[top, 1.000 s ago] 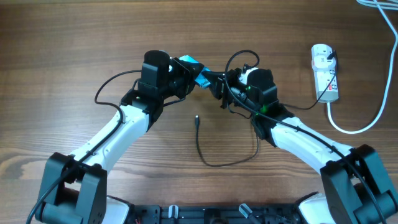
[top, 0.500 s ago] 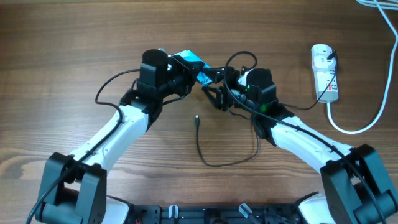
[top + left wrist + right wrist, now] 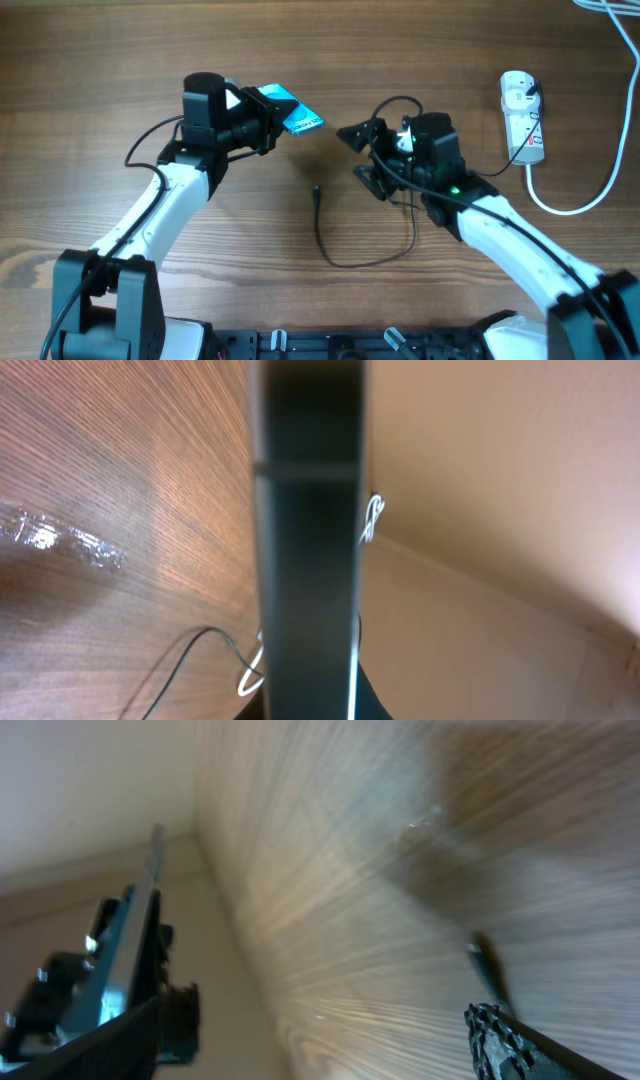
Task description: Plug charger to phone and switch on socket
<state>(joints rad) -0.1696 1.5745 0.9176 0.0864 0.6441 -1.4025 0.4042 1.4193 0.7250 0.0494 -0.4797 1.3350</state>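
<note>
The phone, teal-screened with white edging, is lifted off the table with my left gripper shut on its left end. The left wrist view shows it edge-on as a dark upright bar. My right gripper stands open to the phone's right, apart from it, with nothing between its fingers. From the right wrist the phone shows at the far left. The charger lies in a loop on the wood, its connector tip free below the phone. The socket lies at the far right.
A thick white cord curves from the socket along the right edge toward the back. Thin black wiring arches over the right wrist. Bare wooden table stretches around both arms.
My right gripper has opened, let go of the phone and drawn back to the right. The left arm has carried the phone to the left. The charger has not moved.
</note>
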